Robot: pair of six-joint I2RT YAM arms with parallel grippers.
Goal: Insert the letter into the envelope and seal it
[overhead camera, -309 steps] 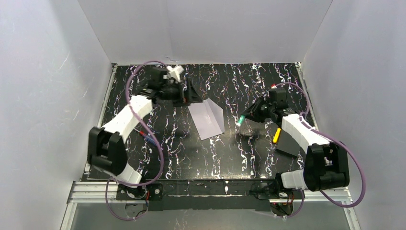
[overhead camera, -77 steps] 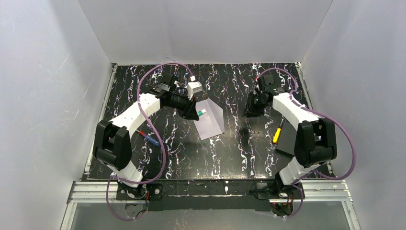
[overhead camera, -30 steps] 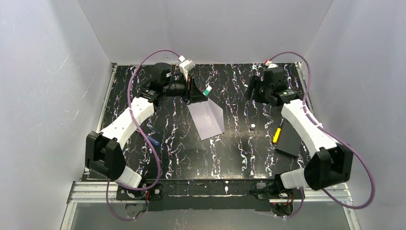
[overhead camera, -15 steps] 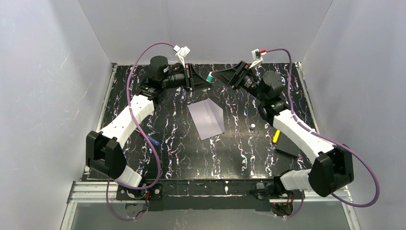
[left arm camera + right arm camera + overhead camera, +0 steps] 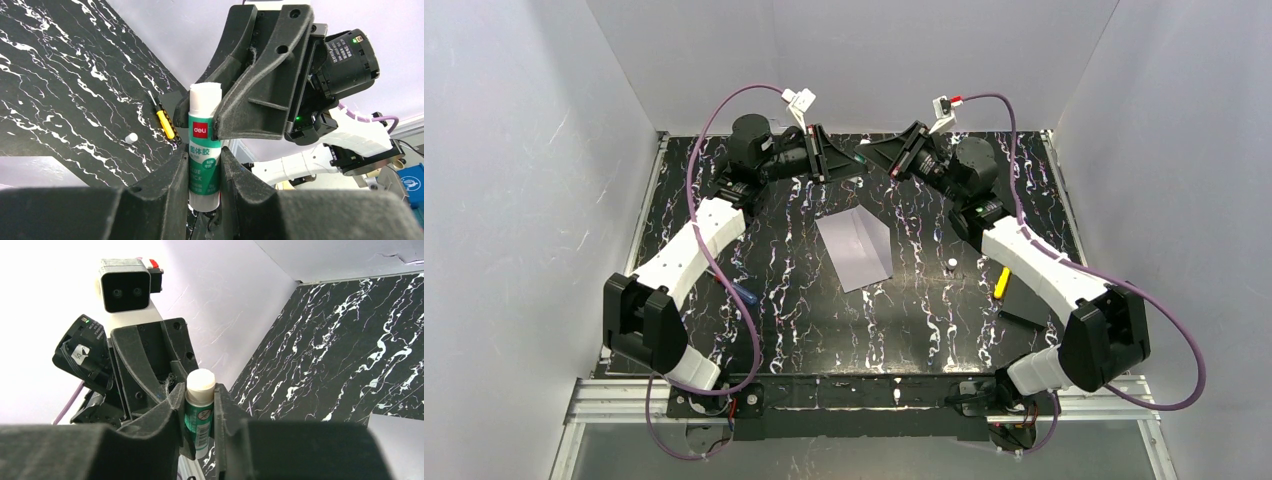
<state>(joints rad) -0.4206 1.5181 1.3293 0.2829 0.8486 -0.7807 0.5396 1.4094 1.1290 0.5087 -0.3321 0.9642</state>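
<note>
Overhead view. The black, white-veined table [image 5: 804, 320] fills the middle of the frame. Above its far edge, at upper centre, you see the two arms meeting tip to tip.

- The left gripper [image 5: 205, 159] is clamped on the lower, green part of a glue stick [image 5: 203, 129].
- The right gripper [image 5: 200, 399] is closed on the other end of the same stick, the fingers pressed against both of its sides.
- The envelope [image 5: 856, 250] lies flat at the centre of the table, slightly turned, well apart from both grippers.
- A flat black rectangle [image 5: 1029, 298] lies at centre right.
- A yellow-handled screwdriver [image 5: 1002, 283] lies along the rectangle's left edge.
- A blue-and-red tool [image 5: 742, 291] lies at centre left.
- A small white cylinder [image 5: 951, 264] stands between envelope and screwdriver.
</note>
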